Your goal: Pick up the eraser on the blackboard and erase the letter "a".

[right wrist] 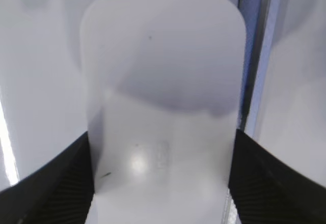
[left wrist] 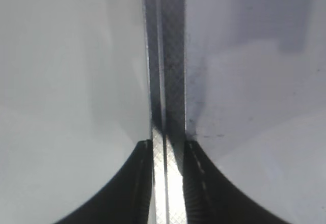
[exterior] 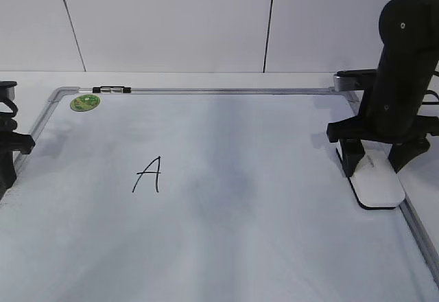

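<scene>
At right of frame we straddle the eraser (exterior: pixel 376 178) with the right gripper (exterior: pixel 374 163), jaws spread either side, unclosed, so we can clamp it.

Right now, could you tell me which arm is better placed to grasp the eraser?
The right: its gripper straddles the eraser by the blackboard's right edge, jaws apart. The left gripper sits at the left edge.
</scene>
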Action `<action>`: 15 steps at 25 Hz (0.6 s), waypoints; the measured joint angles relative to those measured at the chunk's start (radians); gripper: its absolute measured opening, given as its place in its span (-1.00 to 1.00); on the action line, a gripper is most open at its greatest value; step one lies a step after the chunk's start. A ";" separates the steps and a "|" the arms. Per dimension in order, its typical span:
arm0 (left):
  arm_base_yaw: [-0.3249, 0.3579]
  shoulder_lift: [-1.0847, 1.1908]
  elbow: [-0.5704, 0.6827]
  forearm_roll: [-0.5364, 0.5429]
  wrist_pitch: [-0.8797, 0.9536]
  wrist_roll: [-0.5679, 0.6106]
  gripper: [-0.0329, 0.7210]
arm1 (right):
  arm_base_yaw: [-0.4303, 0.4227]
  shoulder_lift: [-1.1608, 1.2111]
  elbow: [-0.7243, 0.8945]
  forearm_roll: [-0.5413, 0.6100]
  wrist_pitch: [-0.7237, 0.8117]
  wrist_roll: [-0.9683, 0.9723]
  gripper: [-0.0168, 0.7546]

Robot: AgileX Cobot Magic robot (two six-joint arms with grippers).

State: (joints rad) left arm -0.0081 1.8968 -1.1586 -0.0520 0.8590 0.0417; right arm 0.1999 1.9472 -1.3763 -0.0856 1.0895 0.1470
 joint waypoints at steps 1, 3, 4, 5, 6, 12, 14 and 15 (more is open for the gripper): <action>0.000 0.000 0.000 0.000 0.000 0.000 -0.55 | 0.000 0.000 -0.011 -0.009 0.019 0.000 0.54; 0.000 0.000 0.000 0.000 0.000 0.000 -0.55 | 0.000 0.000 -0.038 -0.036 0.072 0.002 0.54; 0.000 0.000 0.000 0.000 0.000 0.000 -0.55 | 0.000 0.000 -0.056 -0.042 0.089 0.002 0.54; 0.000 0.000 0.000 0.000 0.000 0.000 -0.55 | 0.000 0.000 -0.076 -0.046 0.102 0.002 0.54; 0.000 0.000 0.000 0.000 0.000 0.000 -0.55 | 0.000 0.000 -0.090 -0.046 0.111 0.002 0.54; 0.000 0.000 0.000 0.000 0.002 0.000 -0.55 | 0.000 0.000 -0.164 0.005 0.119 -0.016 0.54; 0.000 0.000 0.000 0.002 0.002 0.000 -0.55 | 0.000 0.000 -0.173 0.024 0.123 -0.027 0.54; 0.000 0.000 0.000 0.004 0.002 0.000 -0.55 | 0.000 0.000 -0.179 0.026 0.125 -0.032 0.54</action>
State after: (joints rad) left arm -0.0081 1.8968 -1.1586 -0.0478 0.8610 0.0417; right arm 0.1999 1.9472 -1.5557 -0.0595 1.2144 0.1150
